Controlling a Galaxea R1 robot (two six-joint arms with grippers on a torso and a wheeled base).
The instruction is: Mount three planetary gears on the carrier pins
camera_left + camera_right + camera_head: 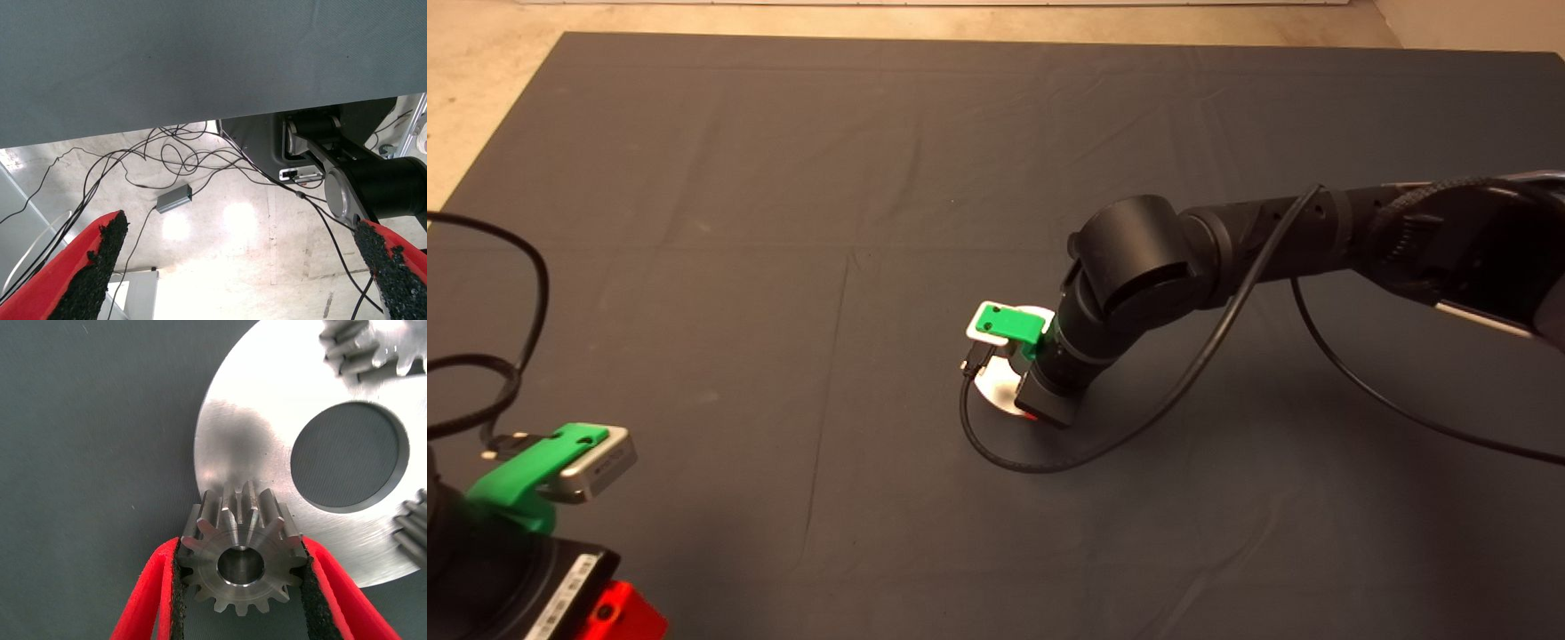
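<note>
Right gripper (240, 587) over mat (783, 222) centre, pads clamped on one planetary gear (240, 563) at the silver disc (267, 420) edge, above it. Two other gears (353, 347) sit on disc; pins hidden. Left gripper (243, 267) parked lower left, fingers spread, holding nothing, cables on floor.

Dim, even overhead light on the mat (783, 222); soft shadow under the right arm (1227, 249). Glare whitens the disc (267, 407) and floor (233, 227).
</note>
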